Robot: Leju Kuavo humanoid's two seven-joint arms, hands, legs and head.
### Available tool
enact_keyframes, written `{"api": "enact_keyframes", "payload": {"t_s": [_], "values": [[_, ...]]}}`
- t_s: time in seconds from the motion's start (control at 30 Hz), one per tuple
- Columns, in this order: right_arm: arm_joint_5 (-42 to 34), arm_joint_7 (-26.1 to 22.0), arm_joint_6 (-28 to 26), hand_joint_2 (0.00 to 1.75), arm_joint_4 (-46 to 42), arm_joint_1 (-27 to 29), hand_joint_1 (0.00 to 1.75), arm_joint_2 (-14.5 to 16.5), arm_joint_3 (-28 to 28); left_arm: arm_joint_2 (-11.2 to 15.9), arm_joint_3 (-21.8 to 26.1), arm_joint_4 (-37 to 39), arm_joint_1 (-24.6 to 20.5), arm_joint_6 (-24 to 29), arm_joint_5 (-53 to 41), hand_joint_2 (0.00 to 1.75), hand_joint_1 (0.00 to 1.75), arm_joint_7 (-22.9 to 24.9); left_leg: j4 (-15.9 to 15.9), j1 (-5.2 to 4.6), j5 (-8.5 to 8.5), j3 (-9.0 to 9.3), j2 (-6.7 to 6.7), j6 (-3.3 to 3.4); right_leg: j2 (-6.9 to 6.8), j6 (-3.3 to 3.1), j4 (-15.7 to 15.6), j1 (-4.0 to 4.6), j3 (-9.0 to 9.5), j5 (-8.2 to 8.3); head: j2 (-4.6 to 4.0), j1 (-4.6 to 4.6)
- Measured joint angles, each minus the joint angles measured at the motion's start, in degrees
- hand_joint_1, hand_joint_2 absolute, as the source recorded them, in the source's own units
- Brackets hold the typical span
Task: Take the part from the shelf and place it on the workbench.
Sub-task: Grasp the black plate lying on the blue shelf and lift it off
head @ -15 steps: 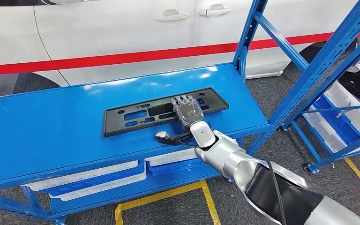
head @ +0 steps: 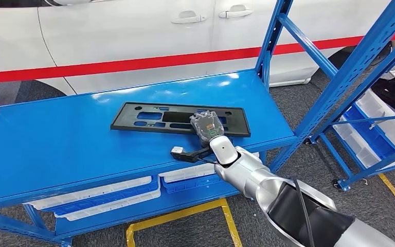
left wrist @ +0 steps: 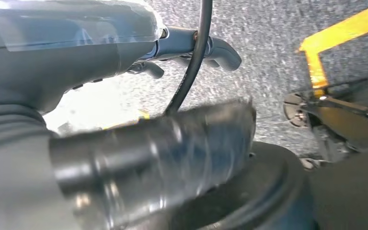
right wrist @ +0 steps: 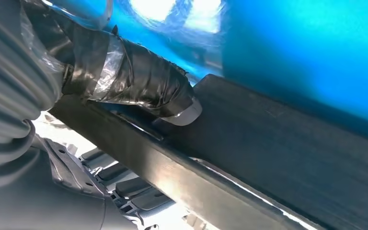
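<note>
Right wrist view: the right hand (right wrist: 139,91) is seen clamped on the near edge of the long flat black plastic panel with cut-outs (head: 180,118), thumb pressed on top, presumably so it can be drawn off the glossy blue metal shelf (head: 56,144). Its far end remains resting there. The left hand (left wrist: 191,48), hanging over floor, is loosely curled, holding nothing.

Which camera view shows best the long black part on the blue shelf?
The head view: the whole black part lies on the blue shelf, the right hand on its near edge. The right wrist view gives a close piece; the left wrist view faces the floor.
</note>
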Motion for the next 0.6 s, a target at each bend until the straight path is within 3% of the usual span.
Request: {"api": "enact_keyframes", "payload": {"t_s": [0.3, 0.6], "values": [[1.15, -3.42, -1.65, 1.75, -1.04, 1.38, 1.75, -0.39, -1.27, -0.08, 1.10, 0.01, 0.15, -0.54, 1.69, 1.75, 0.00, -1.74, 0.00, 0.00, 0.00, 0.07, -0.01, 0.00, -0.01, -0.01, 0.00, -0.01, 0.02, -0.01, 0.00, 0.00], [0.26, -10.97, -3.45, 1.75, -10.00, 5.01, 1.75, -4.53, -1.50, 0.09, 2.56, 0.01, 0.42, -0.30, 3.06, 1.75, 0.00, -0.99, 0.00, -0.01, -0.03, 0.05, -0.01, -0.04, 0.02, 0.00, -0.01, -0.02, 0.03, -0.01, 0.00, 0.00]]}}
